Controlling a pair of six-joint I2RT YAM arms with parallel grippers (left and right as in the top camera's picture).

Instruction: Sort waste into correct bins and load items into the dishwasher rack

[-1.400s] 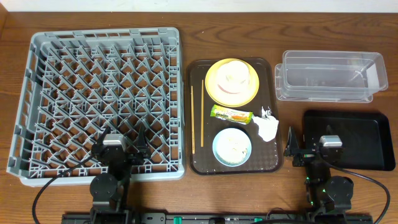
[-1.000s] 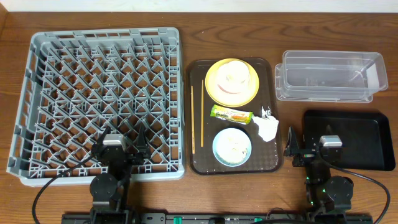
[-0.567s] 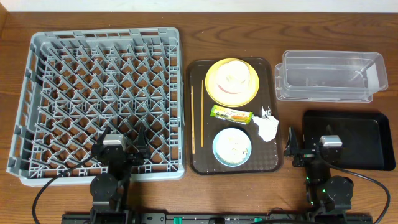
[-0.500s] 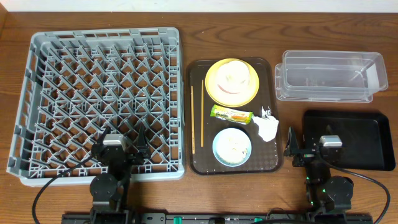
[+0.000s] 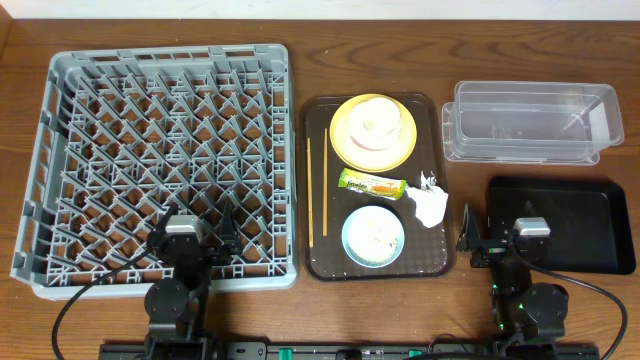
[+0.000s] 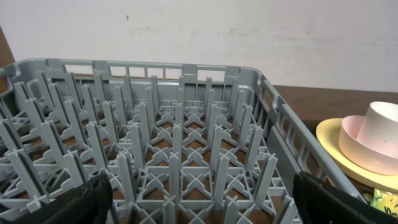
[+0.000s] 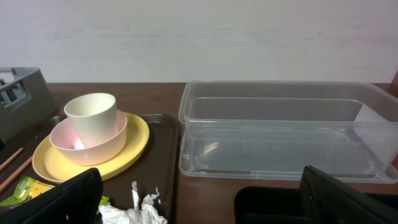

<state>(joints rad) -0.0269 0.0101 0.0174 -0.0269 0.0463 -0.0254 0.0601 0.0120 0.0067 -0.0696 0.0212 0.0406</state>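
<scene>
Left gripper (image 6: 202, 183) and right gripper (image 7: 199, 180) are idling spread. Grabbing napkin (image 7: 140, 209) low-left of right jaws, you'd maybe drag wrapper (image 7: 25, 190) too.

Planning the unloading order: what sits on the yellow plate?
A pale bowl rests on the yellow plate, with a small white cup standing inside it. The bowl hides the plate's centre.

Both arms (image 5: 168, 298) and their fingers (image 6: 87, 200) are black.

dark brown serving tray (image 5: 425, 257) mid-table with rounded corners, low raised rim, dark wood-grain table (image 5: 400, 40) under everything, plain white wall (image 6: 249, 37) behind the far table edge
</scene>
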